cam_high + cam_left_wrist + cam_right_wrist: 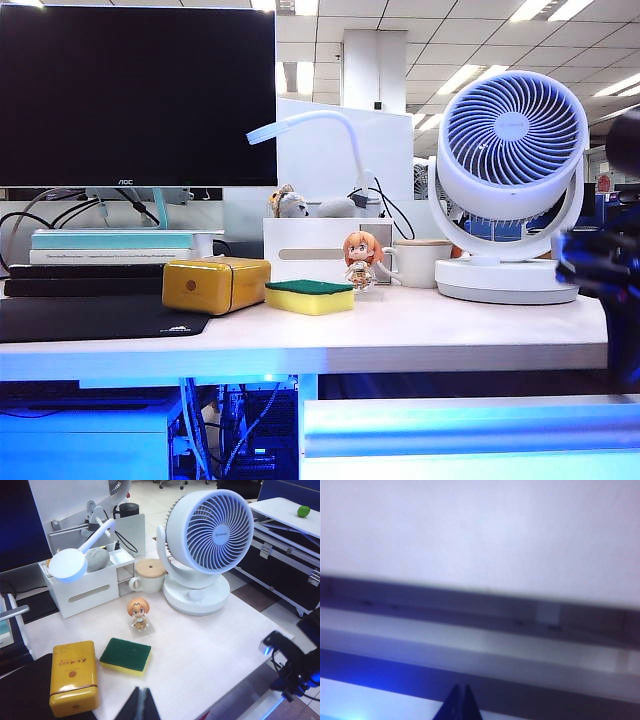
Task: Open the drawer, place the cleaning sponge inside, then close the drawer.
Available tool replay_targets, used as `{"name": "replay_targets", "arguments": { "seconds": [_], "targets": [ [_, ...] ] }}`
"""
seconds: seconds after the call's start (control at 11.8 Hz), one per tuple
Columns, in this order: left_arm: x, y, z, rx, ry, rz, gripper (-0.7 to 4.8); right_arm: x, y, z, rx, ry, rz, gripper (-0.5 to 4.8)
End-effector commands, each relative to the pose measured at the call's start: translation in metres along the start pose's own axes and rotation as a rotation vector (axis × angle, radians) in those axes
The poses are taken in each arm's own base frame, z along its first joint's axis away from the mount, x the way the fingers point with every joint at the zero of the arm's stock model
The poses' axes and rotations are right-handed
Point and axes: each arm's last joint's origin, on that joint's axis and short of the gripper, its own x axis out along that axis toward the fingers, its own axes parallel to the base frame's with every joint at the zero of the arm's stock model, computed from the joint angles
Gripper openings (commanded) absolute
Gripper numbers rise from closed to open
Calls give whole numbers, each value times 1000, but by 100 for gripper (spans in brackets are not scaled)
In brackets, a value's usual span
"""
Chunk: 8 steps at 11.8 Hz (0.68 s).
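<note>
One cleaning sponge (pixel 309 296), one drawer (pixel 470 428), two closed pincers (pixel 140 704) (pixel 460 702)

monitor (pixel 137 95), white fan (pixel 512 150), yellow box (pixel 215 285), figurine (pixel 361 260)

Bright overhead office light, blue glow under the desk (pixel 400 340), heavy blur in the right wrist view.

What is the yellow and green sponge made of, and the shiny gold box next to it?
Cleaning sponge: soft-looking yellow foam, matte, topped by a rough dark green scouring layer. Gold box: probably painted metal or plastic; it looks glossy and reflects light, with rounded edges.
</note>
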Motion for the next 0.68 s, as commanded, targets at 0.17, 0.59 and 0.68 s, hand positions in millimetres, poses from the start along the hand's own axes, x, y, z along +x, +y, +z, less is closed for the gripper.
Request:
{"name": "replay_targets", "arguments": {
  "seconds": [0.17, 0.59, 0.68],
  "targets": [
    [-2, 0, 3, 9, -21, -4, -5, 3, 5, -10, -46, 112, 10, -2],
    [-2, 0, 3, 9, -20, -4, -5, -24, 17, 13, -125, -152, 150, -1],
    [-1, 0, 3, 9, -20, -4, -4, -41, 24, 28, -134, -276, 248, -1]
  ]
}}
